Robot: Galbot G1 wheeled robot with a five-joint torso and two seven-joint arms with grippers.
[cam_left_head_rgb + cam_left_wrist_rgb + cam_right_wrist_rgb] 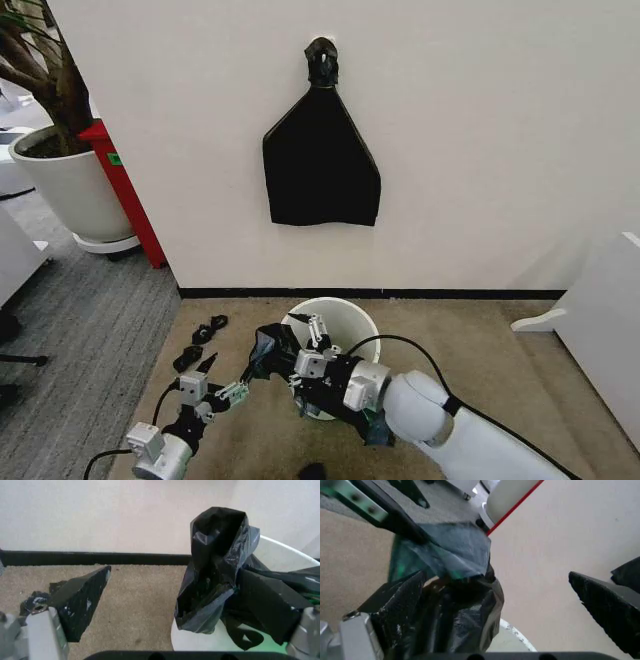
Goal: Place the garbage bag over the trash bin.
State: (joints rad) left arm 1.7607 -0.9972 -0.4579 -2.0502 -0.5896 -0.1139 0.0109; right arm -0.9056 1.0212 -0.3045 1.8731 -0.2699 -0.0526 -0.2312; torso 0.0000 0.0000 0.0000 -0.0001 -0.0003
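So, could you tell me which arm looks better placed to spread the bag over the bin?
Probably the right: its gripper is at the trash bin rim, by the garbage bag. The left gripper sits farther off.

garbage bag (215, 577): glossy black, crumpled, bunched at near rim of trash bin (345, 318). Bin: cream-white, upright on floor by wall.

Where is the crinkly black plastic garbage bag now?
In the head view, the crinkly black plastic garbage bag hangs bunched at the left rim of the round cream-white bucket, between both claws.
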